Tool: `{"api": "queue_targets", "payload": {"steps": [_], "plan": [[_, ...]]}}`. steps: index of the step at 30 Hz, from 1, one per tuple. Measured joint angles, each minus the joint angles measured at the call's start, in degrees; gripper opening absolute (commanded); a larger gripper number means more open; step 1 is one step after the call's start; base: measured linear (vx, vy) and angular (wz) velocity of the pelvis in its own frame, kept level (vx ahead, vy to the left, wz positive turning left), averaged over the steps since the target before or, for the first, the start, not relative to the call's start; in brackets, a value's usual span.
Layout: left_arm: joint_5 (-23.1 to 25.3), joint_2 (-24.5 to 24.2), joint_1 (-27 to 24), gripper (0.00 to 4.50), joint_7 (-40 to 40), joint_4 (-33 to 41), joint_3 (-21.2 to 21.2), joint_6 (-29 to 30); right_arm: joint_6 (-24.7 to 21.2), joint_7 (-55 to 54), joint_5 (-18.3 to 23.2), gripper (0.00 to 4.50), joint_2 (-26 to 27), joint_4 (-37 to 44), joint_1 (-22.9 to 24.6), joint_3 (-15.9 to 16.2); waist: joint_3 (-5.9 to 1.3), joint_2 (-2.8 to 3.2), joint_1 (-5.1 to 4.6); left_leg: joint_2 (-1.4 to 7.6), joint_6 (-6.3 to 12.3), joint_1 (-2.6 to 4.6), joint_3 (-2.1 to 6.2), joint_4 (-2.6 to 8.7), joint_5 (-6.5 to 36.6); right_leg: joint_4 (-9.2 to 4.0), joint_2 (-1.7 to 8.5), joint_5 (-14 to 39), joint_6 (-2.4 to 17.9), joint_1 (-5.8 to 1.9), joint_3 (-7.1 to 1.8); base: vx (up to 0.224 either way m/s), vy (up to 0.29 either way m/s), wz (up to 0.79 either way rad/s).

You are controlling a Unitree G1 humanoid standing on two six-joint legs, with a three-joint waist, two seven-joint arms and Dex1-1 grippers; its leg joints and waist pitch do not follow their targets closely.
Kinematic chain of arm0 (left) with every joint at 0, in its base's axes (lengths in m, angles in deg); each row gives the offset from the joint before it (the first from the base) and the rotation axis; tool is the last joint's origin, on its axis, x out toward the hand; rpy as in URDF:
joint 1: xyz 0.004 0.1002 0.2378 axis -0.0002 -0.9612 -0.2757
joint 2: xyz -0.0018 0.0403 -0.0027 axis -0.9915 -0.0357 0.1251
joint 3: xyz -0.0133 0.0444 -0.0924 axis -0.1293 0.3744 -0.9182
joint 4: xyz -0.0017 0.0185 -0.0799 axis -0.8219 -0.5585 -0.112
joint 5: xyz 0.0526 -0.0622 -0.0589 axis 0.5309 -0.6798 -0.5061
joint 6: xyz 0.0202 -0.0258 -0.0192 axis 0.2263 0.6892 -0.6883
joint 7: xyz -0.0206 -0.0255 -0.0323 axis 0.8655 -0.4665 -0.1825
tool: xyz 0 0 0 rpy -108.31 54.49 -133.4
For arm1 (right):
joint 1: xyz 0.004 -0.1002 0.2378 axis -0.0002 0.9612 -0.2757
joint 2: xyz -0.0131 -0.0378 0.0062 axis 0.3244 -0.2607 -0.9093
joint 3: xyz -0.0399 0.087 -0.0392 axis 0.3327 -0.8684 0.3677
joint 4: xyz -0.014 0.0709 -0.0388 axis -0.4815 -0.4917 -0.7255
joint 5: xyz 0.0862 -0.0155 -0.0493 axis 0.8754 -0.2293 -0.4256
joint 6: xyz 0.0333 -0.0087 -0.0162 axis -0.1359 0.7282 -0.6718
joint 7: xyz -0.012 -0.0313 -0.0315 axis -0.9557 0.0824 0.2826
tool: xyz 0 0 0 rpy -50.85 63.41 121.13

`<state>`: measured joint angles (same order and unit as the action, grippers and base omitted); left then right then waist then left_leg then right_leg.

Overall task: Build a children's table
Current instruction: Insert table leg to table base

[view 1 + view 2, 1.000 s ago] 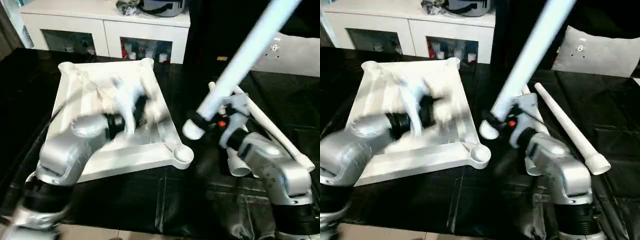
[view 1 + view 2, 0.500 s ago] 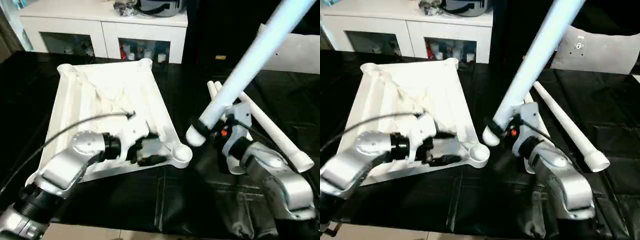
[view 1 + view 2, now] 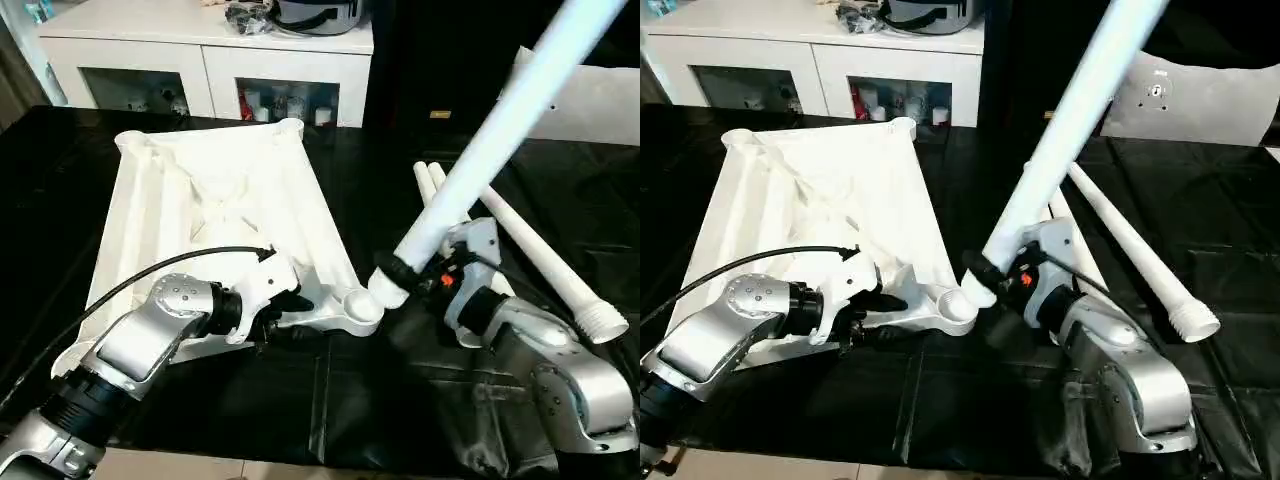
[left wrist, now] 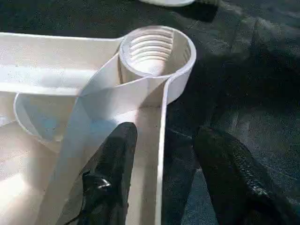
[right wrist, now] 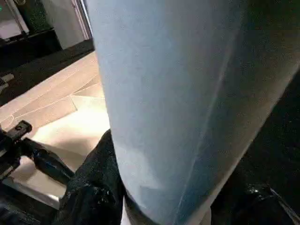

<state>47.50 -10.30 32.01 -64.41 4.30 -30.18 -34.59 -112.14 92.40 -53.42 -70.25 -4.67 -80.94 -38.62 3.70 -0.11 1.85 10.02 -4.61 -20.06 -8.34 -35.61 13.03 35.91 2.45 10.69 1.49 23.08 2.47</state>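
On black mat, tabletop (image 3: 215, 200) upturned, corner socket (image 4: 157, 49) empty

Silver forearms (image 3: 150, 345), white wrist housings, black fingers (image 4: 112, 173) — a black cable (image 3: 150, 275) loops over the left.

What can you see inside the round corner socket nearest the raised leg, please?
Inside the corner socket, the left wrist view shows spiral thread ridges on the wall. No leg is in it; the raised leg ends just beside it. The socket's floor is hidden.
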Motion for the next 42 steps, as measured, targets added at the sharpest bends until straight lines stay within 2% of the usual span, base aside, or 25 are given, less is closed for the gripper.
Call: {"api": "queue_targets", "payload": {"steps": [14, 15, 19, 21, 29, 33, 38, 42], "plan": [[1.96, 0.65, -0.4, 0.92, 0.73, -1.68, 0.0, 0.55, -0.73, 2.96, 1.16, 1.9, -0.33, -0.01, -1.44, 0.15, 0.0, 0.0, 0.03, 0.0, 0.01, -0.03, 0.0, 0.0, -0.01, -0.02, 0.0, 0.0, 0.0, 0.01, 0.01, 0.0, 0.0, 0.0], [2.05, 0.65, -0.4, 0.66, 0.63, -1.68, 0.0, 0.55, -0.73, 3.59, 1.27, 1.9, -0.46, -0.01, -1.44, 0.15, 0.0, -0.01, 0.03, 0.0, 0.01, -0.03, 0.0, 0.0, -0.01, -0.02, 0.0, 0.0, -0.01, 0.0, 0.01, 0.0, 0.0, 0.0], [2.61, 0.64, -0.4, 0.47, -0.08, -1.67, 0.0, 0.54, -1.4, 5.48, 2.15, 1.9, -1.86, -0.01, -1.71, 0.49, 0.0, -0.01, 0.02, 0.0, 0.03, -0.02, 0.0, 0.0, -0.03, -0.02, 0.0, 0.01, -0.02, 0.0, 0.01, 0.0, 0.0, 0.0], [2.67, 0.62, -0.4, 0.18, -0.23, -1.67, 0.01, 0.43, -2.27, 6.52, 2.52, 1.9, -2.35, -0.01, -1.72, 1.23, -0.01, -0.04, 0.01, 0.01, 0.03, -0.02, 0.0, 0.0, -0.03, -0.01, -0.01, 0.01, -0.02, 0.0, 0.02, 0.0, 0.0, 0.0], [3.88, 0.38, -0.51, 0.0, -1.47, -1.67, 0.26, -2.06, -4.1, 10.92, 2.11, 1.9, -4.83, -0.48, -3.56, 5.89, 0.0, -0.12, -0.15, 0.01, 0.05, -0.08, -0.02, 0.02, -0.01, -0.06, -0.01, 0.02, -0.03, 0.04, 0.02, 0.0, 0.0, 0.0], [4.66, -0.47, -1.17, 0.0, -3.06, -1.66, 0.42, -4.96, -3.94, 11.71, -0.01, 1.9, -5.39, -3.83, -6.05, 8.32, 0.01, -0.19, -0.13, 0.02, 0.06, -0.1, -0.03, 0.02, -0.01, -0.07, 0.0, 0.02, -0.03, 0.05, 0.02, 0.0, 0.0, 0.0], [6.57, -1.03, -1.17, 0.0, -4.29, -1.67, 1.27, -8.21, -5.0, 13.25, -1.49, 1.9, -7.26, -5.63, -8.03, 10.92, -0.06, -0.6, 0.08, 0.02, 0.06, -0.09, -0.03, 0.03, -0.01, -0.06, 0.01, 0.03, -0.04, 0.05, 0.03, 0.0, 0.0, 0.0], [7.03, -1.71, -1.15, 0.0, -5.69, -2.12, 1.58, -10.31, -5.14, 13.86, -1.46, 1.9, -7.7, -5.98, -8.14, 11.17, -0.17, -1.0, 0.14, 0.02, 0.06, -0.08, -0.03, 0.03, -0.01, -0.07, 0.02, 0.03, -0.04, 0.02, 0.03, 0.0, 0.0, 0.0]]}}
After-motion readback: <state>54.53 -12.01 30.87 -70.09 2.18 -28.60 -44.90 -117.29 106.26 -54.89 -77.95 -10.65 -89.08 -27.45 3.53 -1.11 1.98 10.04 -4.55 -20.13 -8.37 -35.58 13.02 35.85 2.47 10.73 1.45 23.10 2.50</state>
